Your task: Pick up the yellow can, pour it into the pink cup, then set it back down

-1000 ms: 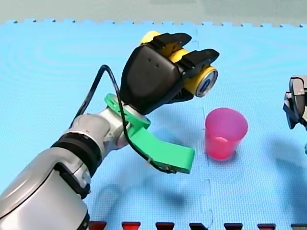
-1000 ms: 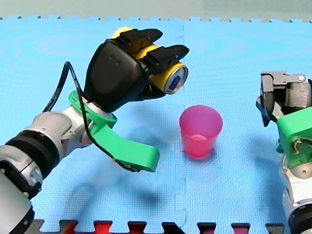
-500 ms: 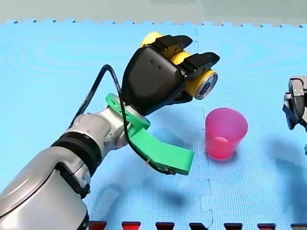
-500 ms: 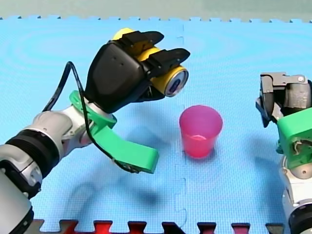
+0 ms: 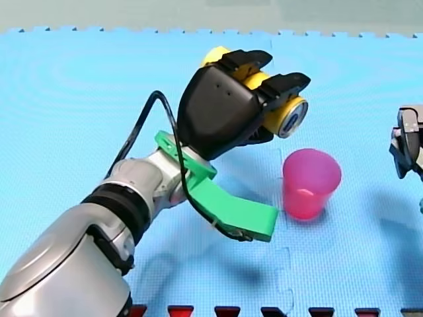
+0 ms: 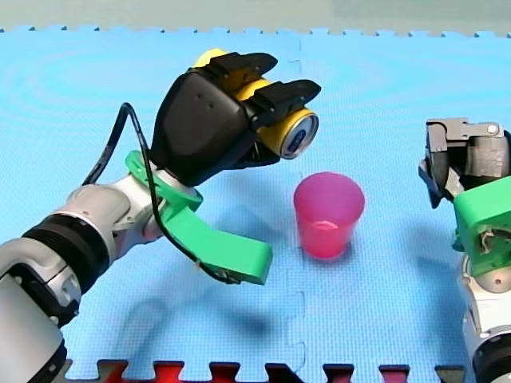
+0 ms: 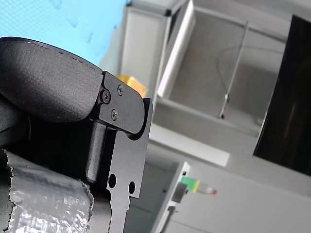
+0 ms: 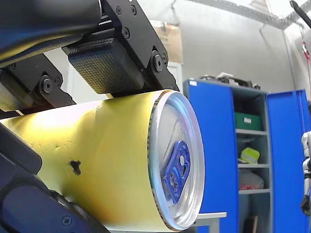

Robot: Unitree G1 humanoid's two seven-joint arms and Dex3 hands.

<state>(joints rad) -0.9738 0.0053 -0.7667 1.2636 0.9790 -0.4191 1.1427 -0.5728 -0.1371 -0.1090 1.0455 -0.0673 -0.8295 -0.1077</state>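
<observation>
The robot's left hand (image 6: 211, 132) clamps its black fingers (image 6: 279, 92) around the yellow can (image 6: 284, 134), held in the air on its side, long axis nearly level, lid end aimed rightward. The pink cup (image 6: 329, 214) stands upright on the blue foam mat (image 6: 383, 80), below the lid and slightly to its right. The right hand (image 6: 459, 155) is well apart, at the mat's right side.
</observation>
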